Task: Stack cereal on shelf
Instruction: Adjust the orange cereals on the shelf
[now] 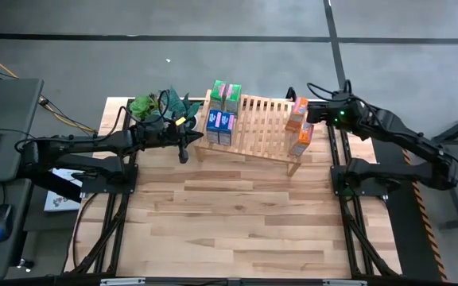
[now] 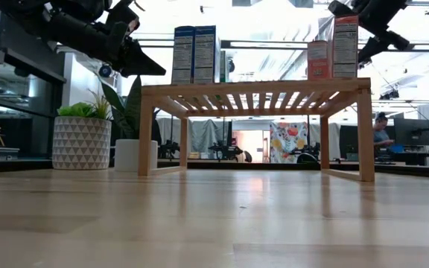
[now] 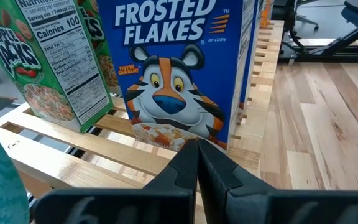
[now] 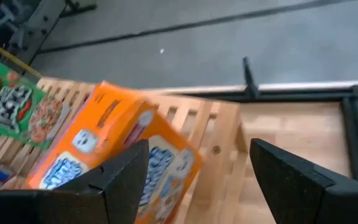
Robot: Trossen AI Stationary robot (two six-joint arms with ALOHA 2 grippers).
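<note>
The shelf [image 1: 262, 131] stands at the table's far middle. On its left end two green cereal boxes [image 1: 225, 94] stand behind two blue ones [image 1: 219, 129]. Two orange boxes [image 1: 299, 125] stand upright on its right end [image 2: 334, 48]. My left gripper [image 3: 197, 152] is shut and hovers just off the shelf's left end, pointing at the near blue box [image 3: 179, 68] without touching it. My right gripper [image 4: 197, 144] is open above the shelf's far right corner. An orange box [image 4: 114, 146] shows beside and partly behind one finger, not between the fingers.
Potted plants [image 1: 156, 105] stand on the table left of the shelf, behind my left arm; their pots [image 2: 82, 141] sit close to the shelf's left legs. Bare slats [image 1: 265, 119] lie between the blue and orange boxes. The wood tabletop [image 1: 237, 222] stretches toward the near edge.
</note>
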